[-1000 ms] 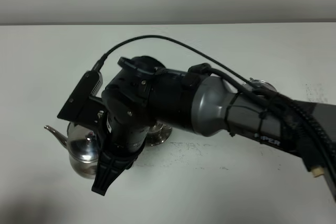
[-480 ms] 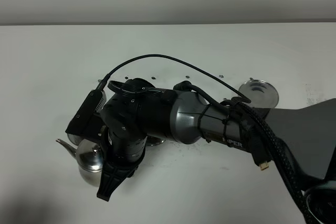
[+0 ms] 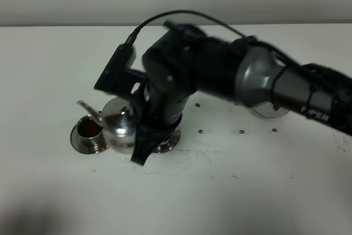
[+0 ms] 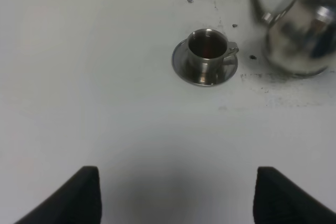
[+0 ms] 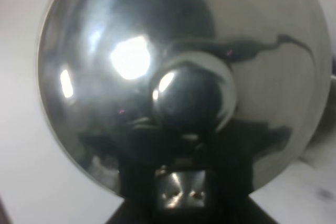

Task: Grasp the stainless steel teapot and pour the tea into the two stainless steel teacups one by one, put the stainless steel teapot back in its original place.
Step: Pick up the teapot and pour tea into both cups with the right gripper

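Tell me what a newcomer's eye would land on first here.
The big black and grey right arm stretches across the high view to the teapot on the left. Close beside the teapot stands a small steel cup with dark reddish tea in it. In the right wrist view, the teapot's shiny domed lid fills nearly the whole picture.

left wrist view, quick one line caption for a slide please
Open left pincer above the white table, a steel teacup of dark tea on its saucer ahead, the steel teapot beside it.
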`<state>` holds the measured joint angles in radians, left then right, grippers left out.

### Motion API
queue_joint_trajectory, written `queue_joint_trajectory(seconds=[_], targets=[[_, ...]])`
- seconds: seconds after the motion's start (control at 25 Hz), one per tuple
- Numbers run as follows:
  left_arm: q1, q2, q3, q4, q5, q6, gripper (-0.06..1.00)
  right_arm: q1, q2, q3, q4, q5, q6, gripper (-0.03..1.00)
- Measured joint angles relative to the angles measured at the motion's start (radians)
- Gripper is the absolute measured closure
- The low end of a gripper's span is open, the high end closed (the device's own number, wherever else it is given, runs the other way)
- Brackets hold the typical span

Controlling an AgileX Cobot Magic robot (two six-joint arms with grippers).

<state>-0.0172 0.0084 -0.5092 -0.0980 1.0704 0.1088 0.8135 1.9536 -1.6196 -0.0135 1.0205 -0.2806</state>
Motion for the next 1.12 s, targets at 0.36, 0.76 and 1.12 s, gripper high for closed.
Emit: queue_joint_trajectory(seconds=[0.36, 0.76, 1.12], targets=[[0.000, 0.000, 0.000, 0.000, 0.000, 0.000, 0.36, -0.279, -0.024, 0.000, -0.099, -0.015, -0.551, 0.79], [0.000, 0.000, 0.000, 0.000, 0.000, 0.000, 0.36, -0.305, 0.065, 0.000, -0.128, -0.083, -0.974, 0.79], [0.000, 0.000, 0.000, 0.000, 0.000, 0.000, 0.36, -0.279, 0.074, 0.000, -0.267, -0.113, -1.048, 0.79]])
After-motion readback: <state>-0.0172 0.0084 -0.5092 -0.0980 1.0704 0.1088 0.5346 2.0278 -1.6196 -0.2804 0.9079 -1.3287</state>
